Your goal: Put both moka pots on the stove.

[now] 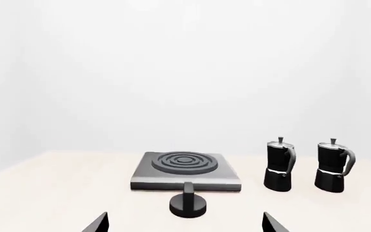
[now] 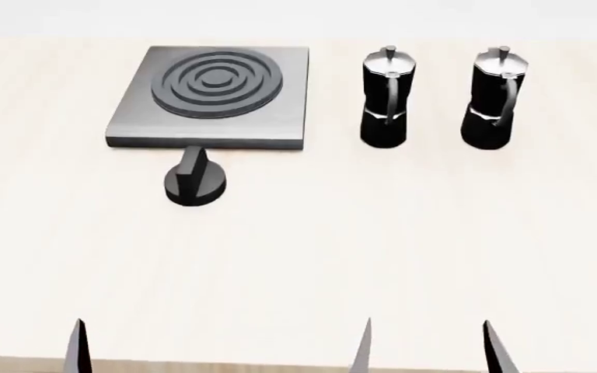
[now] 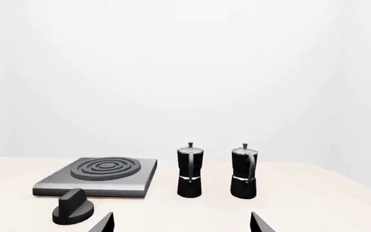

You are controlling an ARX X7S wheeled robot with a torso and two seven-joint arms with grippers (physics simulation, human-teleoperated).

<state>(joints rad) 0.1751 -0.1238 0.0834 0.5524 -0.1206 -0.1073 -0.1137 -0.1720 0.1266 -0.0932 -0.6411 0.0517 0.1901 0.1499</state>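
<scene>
two claws (image 2: 19, 346) (image 2: 428, 346) agape, empty

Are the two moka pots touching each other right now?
Apart. The head view shows bare table between the left moka pot and the right moka pot.

Table: we see a pale wood top (image 2: 298, 256).
On it, left: stove (image 2: 211, 97), with a black knob (image 2: 196, 180) just before it.
On it, right: two pots (image 2: 387, 97) (image 2: 496, 98), upright, apart.

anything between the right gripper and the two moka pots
No. In the head view only bare table lies between the right gripper and the moka pots; the black knob sits off towards the stove.
</scene>
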